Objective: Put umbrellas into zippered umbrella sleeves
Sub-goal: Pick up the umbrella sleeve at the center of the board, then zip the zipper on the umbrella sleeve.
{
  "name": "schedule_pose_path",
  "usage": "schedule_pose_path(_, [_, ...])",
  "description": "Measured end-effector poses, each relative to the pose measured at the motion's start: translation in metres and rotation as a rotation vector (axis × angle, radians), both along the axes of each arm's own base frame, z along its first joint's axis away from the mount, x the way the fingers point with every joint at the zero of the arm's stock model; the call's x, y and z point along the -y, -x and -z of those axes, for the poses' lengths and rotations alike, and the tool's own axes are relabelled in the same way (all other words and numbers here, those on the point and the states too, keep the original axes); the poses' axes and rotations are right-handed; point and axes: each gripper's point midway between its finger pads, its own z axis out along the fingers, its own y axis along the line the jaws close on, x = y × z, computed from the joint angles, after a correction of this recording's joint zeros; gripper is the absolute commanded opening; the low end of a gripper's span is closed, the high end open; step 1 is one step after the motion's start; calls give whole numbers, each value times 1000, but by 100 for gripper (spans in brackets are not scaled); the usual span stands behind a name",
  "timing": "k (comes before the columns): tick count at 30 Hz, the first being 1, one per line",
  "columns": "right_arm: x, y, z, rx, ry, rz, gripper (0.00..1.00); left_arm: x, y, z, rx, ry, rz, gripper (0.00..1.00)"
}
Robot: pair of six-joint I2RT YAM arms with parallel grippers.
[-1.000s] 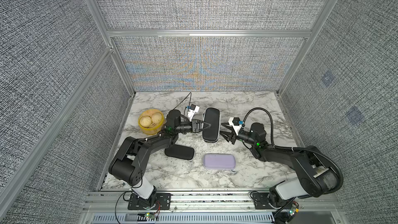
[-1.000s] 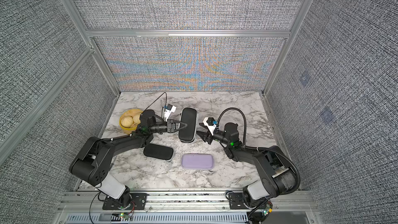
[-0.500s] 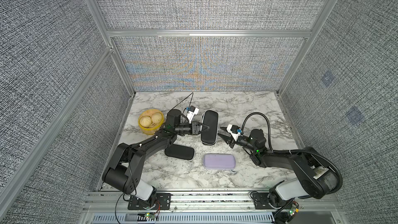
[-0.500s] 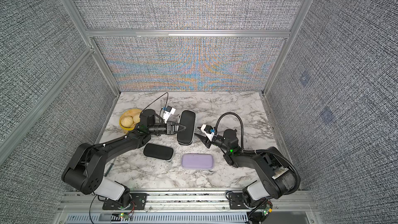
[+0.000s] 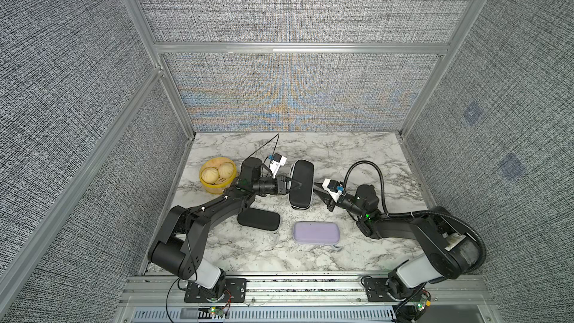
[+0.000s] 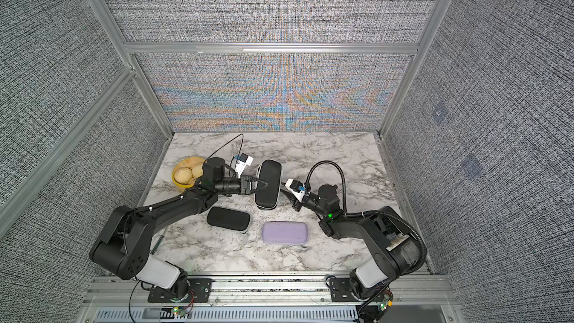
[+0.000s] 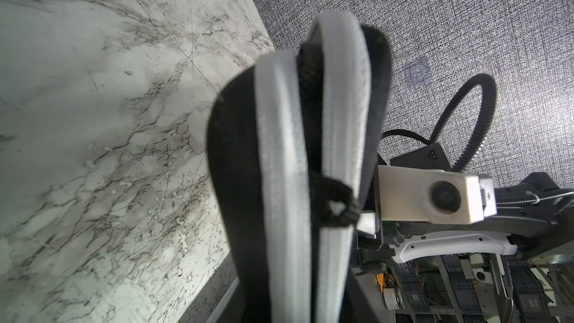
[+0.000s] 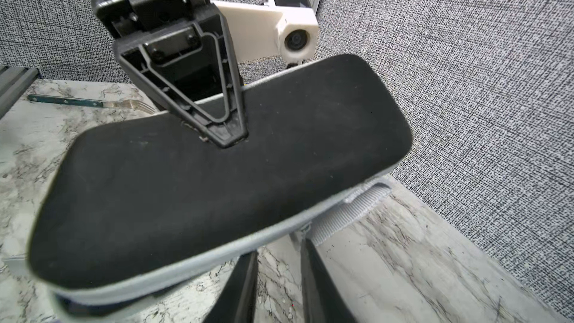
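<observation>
Clamped with the left claw across the middle of the black sleeve, pinching it shell to shell and tipping it up off flat. Just past those fingertips, on the sleeve's opposite face: the right claw, parted only a little, nothing pinched between its fingers, tips right by the grey strap at the sleeve's lower rim. Touching it or not, cannot tell.

Plenty of bare marble table beyond the right claw toward the back wall. Tighter behind the left claw: yellow basket off its wrist, second black sleeve flat beside its forearm, lavender sleeve nearer the robot than both claws, well apart from them.

Long axis of the black sleeve square across the left claw's reach, running from back wall toward the robot. Zipper edge facing back at that claw, slightly agape.
</observation>
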Motion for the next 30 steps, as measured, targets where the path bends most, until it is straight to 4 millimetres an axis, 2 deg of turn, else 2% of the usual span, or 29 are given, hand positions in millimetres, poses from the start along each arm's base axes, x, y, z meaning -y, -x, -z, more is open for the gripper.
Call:
schedule_pose_path(16, [-3,-6,3,-20,-15,-3,28,0,9,2,11,-10,27,0])
schedule_pose_path(18, [-3,-5,-1,-13,-20,-3,24,0,10,2,11,-10,28,0])
schedule_pose_path(20, [-2,-5,-2,-16,-18,-4,10,1,9,1,14,-9,28,0])
schedule_pose_path(22, [-4,-4,-2,-19,-15,-15,1,1,9,1,16,-9,29,0])
schedule_pose_path(30, [-3,0,5,-38,20,-11,0,4,6,5,-2,-12,30,0])
